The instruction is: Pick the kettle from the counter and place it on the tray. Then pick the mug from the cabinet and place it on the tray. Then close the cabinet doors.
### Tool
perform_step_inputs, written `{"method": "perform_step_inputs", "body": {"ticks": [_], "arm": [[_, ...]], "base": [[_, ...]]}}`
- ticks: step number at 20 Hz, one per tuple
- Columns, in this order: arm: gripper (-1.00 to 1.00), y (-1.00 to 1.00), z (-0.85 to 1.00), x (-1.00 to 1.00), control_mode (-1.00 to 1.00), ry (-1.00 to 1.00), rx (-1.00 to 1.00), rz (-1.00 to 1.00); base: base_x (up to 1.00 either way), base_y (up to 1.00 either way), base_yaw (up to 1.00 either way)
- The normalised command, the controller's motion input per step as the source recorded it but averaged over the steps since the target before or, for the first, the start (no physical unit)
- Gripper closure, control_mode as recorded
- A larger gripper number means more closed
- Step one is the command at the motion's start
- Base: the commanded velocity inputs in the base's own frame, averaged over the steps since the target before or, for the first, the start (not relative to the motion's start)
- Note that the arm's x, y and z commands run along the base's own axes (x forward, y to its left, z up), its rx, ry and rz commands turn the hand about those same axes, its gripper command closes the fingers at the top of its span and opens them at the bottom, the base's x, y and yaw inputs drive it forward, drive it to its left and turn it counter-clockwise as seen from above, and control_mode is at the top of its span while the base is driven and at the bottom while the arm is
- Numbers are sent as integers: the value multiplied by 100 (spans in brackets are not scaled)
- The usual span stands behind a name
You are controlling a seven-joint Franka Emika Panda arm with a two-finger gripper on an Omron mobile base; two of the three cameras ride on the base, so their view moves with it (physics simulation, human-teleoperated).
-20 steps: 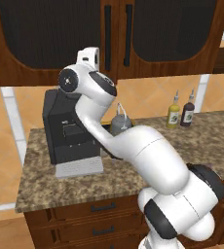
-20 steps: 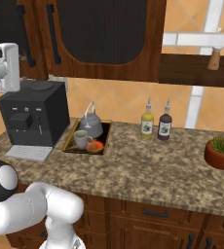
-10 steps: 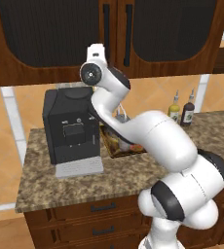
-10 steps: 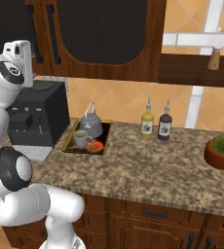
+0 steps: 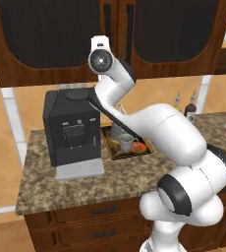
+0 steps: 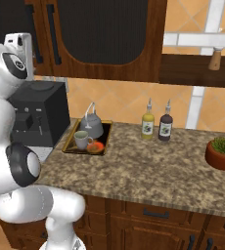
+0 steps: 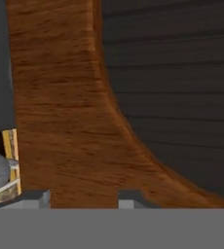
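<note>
Right base view: kettle (image 6: 93, 127) and mug (image 6: 81, 139) sit on the tray (image 6: 72, 135) on the bench (image 6: 148, 166); I judge the rigid cabinet doors (image 6: 102, 34) need bar-handle pushes; hand's finger spread I cannot tell.

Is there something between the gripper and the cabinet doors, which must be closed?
Nothing visible stands between them. In the hand view the gripper is right against the wooden frame of the cabinet doors. The kettle and mug sit below on the tray.

No text, label or number is readable on anything
</note>
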Motion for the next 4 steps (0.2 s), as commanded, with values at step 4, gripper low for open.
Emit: {"method": "perform_step_inputs", "body": {"ticks": [4], "arm": [[-100,-1,0,0,-100,0,0,0]], "base": [[0,0,0]]}}
